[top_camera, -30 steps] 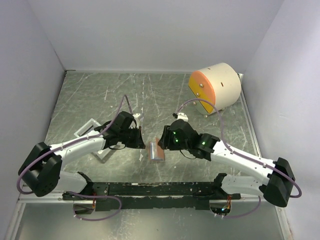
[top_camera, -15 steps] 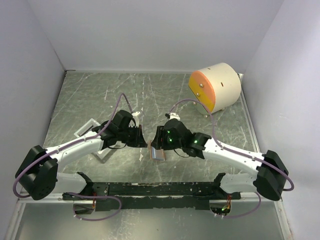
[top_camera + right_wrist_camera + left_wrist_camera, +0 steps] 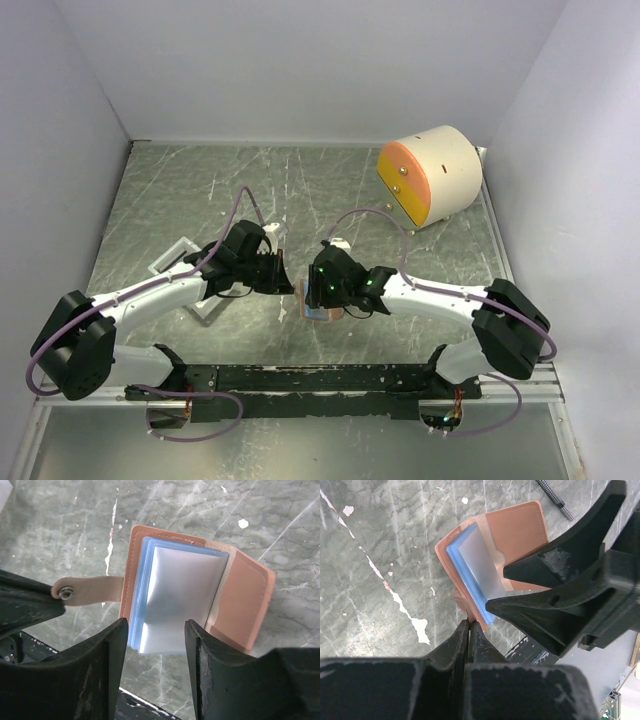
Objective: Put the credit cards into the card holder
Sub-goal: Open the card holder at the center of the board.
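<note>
While the left tool (image 3: 470, 626) stays clenched at the near edge of the card holder (image 3: 519, 530), on its snap strap (image 3: 90, 591) as far as we can tell, the right tool (image 3: 155, 624) has swung in. A second ago, in the overhead view, it stood just beside the holder. Now it hangs directly above it. Its fingers (image 3: 107, 670) are parted and grasp nothing we can see.

The holder lies open and flat on the table (image 3: 60, 530) beneath the right tool. Its clear plastic sleeves lie in it as a stack, light blue at the edges with a pale silvery one on top. The stack's near end shows between the right tool's two fingers. The sleeves are wider than the gap between the fingers, so we judge the fingers to be above the stack, not around it.

On the side away from the left tool, the stack's edge meets the holder at its spine. We cannot tell how far in it goes there, or how it is held. On the side toward the left tool, the blue edges lie free on the cover.

We judge that the approach is finished and that handling the sleeves comes next. One tool anchors the holder, and the other is placed over the sleeves. If the holder skids under a push, the stack could splay.
</note>
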Robot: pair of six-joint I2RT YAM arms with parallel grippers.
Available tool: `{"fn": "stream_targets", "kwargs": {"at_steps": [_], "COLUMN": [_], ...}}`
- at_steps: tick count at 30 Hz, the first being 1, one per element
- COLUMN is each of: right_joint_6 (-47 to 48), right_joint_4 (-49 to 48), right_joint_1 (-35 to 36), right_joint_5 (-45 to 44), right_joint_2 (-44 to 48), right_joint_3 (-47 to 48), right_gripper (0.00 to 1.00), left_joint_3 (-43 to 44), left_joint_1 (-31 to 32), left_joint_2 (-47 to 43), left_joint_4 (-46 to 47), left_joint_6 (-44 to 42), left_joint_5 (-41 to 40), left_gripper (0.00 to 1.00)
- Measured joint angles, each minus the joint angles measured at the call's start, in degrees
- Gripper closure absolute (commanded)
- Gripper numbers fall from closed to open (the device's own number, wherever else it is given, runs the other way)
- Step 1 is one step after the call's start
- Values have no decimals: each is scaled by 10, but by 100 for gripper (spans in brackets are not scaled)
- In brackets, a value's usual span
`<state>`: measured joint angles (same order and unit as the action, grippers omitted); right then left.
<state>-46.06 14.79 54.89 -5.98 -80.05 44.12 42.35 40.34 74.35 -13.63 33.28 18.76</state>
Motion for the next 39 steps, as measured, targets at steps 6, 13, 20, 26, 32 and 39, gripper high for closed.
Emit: {"fn": "stream_targets", "kwargs": {"at_steps": [6, 13, 20, 26, 32, 39], "right_joint_6": [1, 1, 1, 2, 2, 2], "right_joint_4": [-3, -1, 15, 12, -4, -3], "right_joint_1": [1, 1, 1, 1, 1, 1], "right_joint_5": [-11, -30, -52, -35, -19, -19], "right_joint_2": [-29, -30, -30, -19, -23, -45], "right_joint_3": [-1, -7, -7, -7, -5, -2], "right_gripper": [54, 59, 54, 45, 43, 48], "left_joint_3": [0, -2, -6, -6, -6, -6], "left_joint_1": [0, 0, 0, 0, 0, 0], "left_joint_2": [0, 0, 0, 0, 0, 1], "left_joint_4": [0, 0, 0, 0, 0, 0], "left_joint_6": [0, -1, -3, -5, -5, -7], "left_joint_5": [-4, -7, -8, -8, -8, -8], "left_gripper": [93, 93, 93, 93, 93, 93]}}
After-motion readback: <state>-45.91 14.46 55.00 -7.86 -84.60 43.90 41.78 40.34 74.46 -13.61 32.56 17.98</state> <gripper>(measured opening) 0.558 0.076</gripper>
